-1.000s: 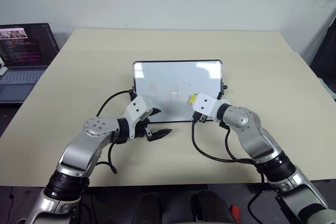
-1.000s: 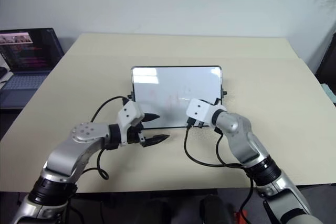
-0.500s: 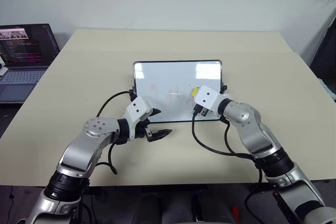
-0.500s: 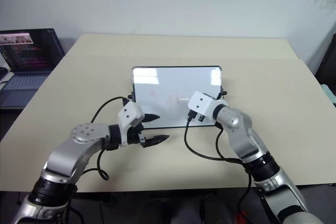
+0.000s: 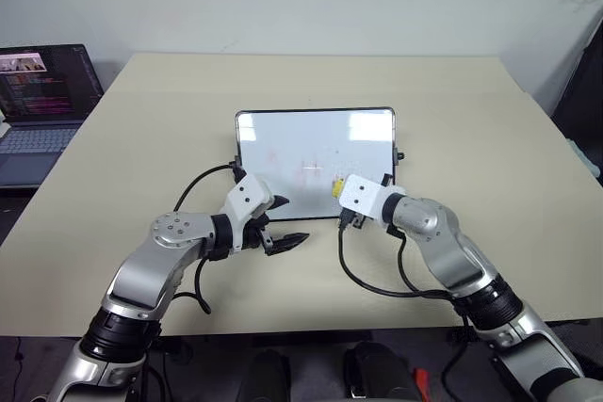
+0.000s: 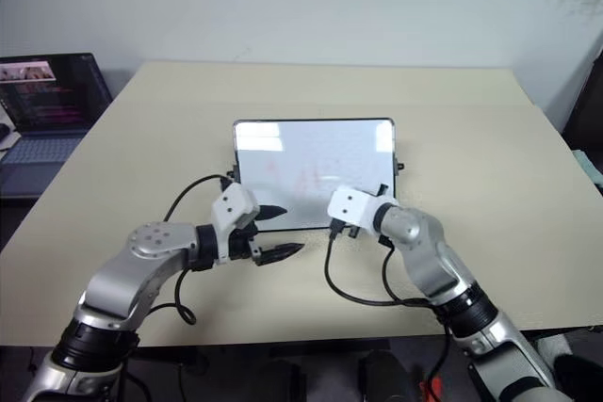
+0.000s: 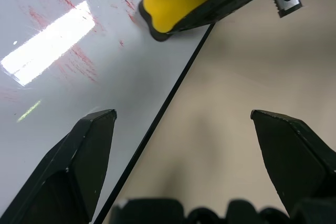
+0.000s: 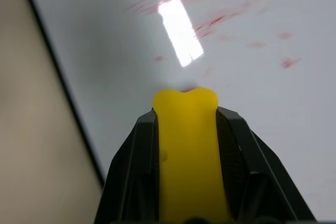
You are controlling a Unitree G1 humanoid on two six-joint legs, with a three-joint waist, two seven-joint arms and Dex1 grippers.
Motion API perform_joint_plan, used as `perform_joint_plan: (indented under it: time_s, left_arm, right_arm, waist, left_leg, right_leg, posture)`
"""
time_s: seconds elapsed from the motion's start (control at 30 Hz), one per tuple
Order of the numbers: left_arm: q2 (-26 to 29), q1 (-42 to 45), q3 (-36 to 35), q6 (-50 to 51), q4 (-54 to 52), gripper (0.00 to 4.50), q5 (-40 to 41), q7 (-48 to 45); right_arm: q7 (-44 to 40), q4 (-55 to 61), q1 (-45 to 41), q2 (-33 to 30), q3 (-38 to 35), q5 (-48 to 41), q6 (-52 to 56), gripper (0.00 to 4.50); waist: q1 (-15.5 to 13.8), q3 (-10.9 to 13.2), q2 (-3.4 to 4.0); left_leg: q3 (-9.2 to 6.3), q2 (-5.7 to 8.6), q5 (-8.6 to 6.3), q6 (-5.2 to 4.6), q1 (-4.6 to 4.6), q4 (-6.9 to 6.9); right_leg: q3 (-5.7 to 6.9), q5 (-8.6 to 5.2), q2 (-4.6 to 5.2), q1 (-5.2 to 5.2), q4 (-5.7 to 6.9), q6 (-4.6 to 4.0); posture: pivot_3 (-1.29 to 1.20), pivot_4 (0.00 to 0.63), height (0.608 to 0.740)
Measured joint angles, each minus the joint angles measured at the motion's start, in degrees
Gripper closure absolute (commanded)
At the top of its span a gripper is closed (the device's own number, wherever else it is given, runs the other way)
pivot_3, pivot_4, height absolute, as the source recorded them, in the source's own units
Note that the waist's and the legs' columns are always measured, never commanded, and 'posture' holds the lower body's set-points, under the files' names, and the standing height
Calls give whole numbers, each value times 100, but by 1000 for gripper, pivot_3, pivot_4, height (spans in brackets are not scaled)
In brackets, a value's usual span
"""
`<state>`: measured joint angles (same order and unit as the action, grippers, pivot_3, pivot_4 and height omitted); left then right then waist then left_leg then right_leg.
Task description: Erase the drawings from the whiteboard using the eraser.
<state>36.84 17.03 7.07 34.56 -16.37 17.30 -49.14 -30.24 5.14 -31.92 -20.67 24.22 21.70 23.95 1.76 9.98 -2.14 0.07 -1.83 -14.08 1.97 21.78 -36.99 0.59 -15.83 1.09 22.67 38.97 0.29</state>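
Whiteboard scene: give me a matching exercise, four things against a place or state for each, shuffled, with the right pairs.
Things:
1. eraser
2. left pincer
3. laptop
4. drawings

Places or states:
A. open, at the whiteboard's near edge
B. faint red smears on the glossy white surface
C. clamped in the right pincer, tip on the board
D. lit screen, beside the table's far left corner

Pairs: 1-C, 2-A, 3-D, 4-B

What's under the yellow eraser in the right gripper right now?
The glossy white whiteboard, near its black-framed edge. Faint red marker smears lie beyond the yellow eraser's tip. Any marks beneath the eraser itself are covered.
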Motion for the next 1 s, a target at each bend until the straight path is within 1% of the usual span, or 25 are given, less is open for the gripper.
perform_joint_plan:
  time_s: [0.1,0.2,0.3,0.43,0.5,0.57,0.67,0.83,0.93,1.0]
  left_arm:
    - [0,-33,0,2,-11,0,11,1]
    - [0,-46,0,6,-11,0,20,7]
    - [0,-47,0,8,-24,0,30,15]
    - [0,-51,0,15,-60,0,35,31]
    - [0,-51,0,16,-111,0,40,33]
    - [0,-55,0,18,-118,0,46,35]
    - [0,-56,0,21,-120,0,50,37]
    - [0,-57,0,22,-120,0,51,55]
    - [0,-56,0,23,-121,0,53,75]
    - [0,-58,0,24,-120,0,53,79]
  right_arm:
    - [326,-139,-163,33,-187,68,-128,3356]
    - [320,-142,-174,29,-196,68,-164,3356]
    - [-91,7,-96,-172,-37,70,-126,3356]
    - [-751,273,221,-339,313,63,41,3356]
    - [-834,297,233,-341,384,65,64,3356]
    - [-710,249,205,-282,375,67,58,3356]
    - [-271,75,31,-99,214,72,-3,3356]
    - [470,-327,-442,31,-278,175,-224,3356]
    - [646,-442,-547,176,-324,173,-360,3356]
    - [566,-442,-547,183,-286,172,-435,3356]
  waist:
    - [-9,0,0]
    - [-9,0,0]
    - [-10,0,0]
    - [-7,0,0]
    - [7,0,0]
    - [7,0,0]
    - [5,1,1]
    - [-9,2,1]
    - [-9,2,1]
    - [-5,2,1]
  left_leg:
    - [1,-1,-1,1,7,2]
    - [4,1,-2,1,13,4]
    - [3,1,-3,0,11,5]
    - [1,-2,-3,0,7,6]
    - [4,-4,-2,-1,3,4]
    - [1,-4,-2,-1,0,4]
    - [1,-5,-1,0,0,3]
    - [4,-1,-2,1,14,7]
    - [7,0,-3,2,54,10]
    - [5,-1,-3,2,72,8]
  right_leg:
    - [-1,-1,3,1,-7,1]
    - [-3,-4,7,3,-13,5]
    - [0,-5,8,2,-15,5]
    - [1,-6,7,1,-12,4]
    - [-1,-5,6,0,-9,5]
    - [1,-5,6,-1,-7,5]
    - [0,-4,5,0,-4,4]
    - [-1,-5,6,7,-12,4]
    - [-6,-5,6,49,-8,4]
    - [-3,-3,6,64,-7,0]
  posture:
    - [0,150,740]
    - [0,150,740]
    - [0,150,740]
    - [0,150,740]
    - [0,150,740]
    - [0,150,740]
    - [0,150,740]
    - [0,150,740]
    - [0,150,740]
    - [0,150,740]
